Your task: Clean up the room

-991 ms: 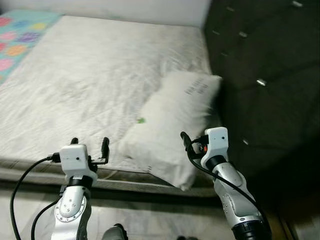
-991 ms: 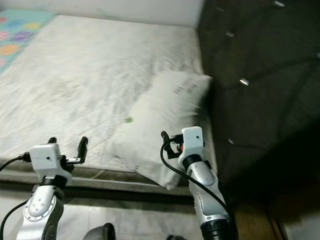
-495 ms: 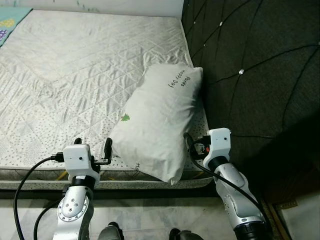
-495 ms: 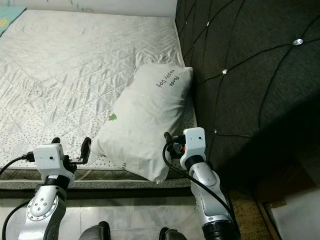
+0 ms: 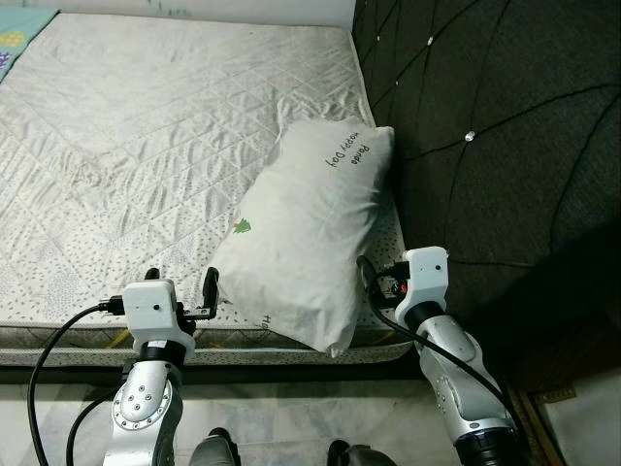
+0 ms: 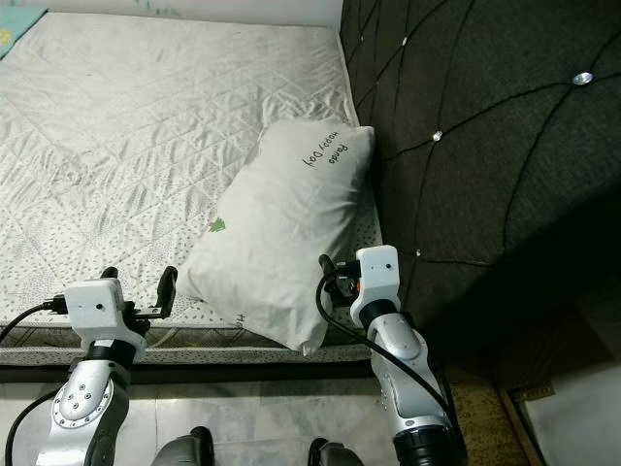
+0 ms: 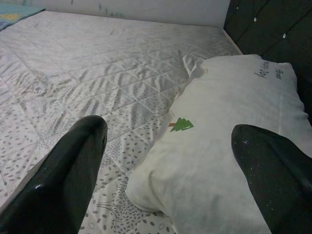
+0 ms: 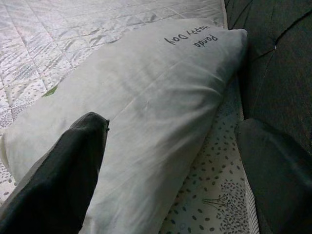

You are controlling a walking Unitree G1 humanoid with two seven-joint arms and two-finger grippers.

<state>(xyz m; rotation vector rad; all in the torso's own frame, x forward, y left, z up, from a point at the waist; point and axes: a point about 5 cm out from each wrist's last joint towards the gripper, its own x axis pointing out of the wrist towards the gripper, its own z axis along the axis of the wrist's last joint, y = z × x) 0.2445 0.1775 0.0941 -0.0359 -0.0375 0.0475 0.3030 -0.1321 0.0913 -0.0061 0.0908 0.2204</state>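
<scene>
Both pincers moved since earlier; one pillow on mattress; left pincer, right pincer both spread, empty.

White pillow with a small green tree mark and dark handwriting, white quilted mattress in diamond stitching with grey speckled patches, dark tufted headboard with silver studs, pastel patterned cloth at upper left.

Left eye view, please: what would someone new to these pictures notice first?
First the white pillow with handwriting and a small green tree mark, lying askew on the bare quilted mattress against the dark tufted headboard. Next, the left gripper and right gripper, both open, raised at the mattress edge on either side of the pillow's near end.
</scene>
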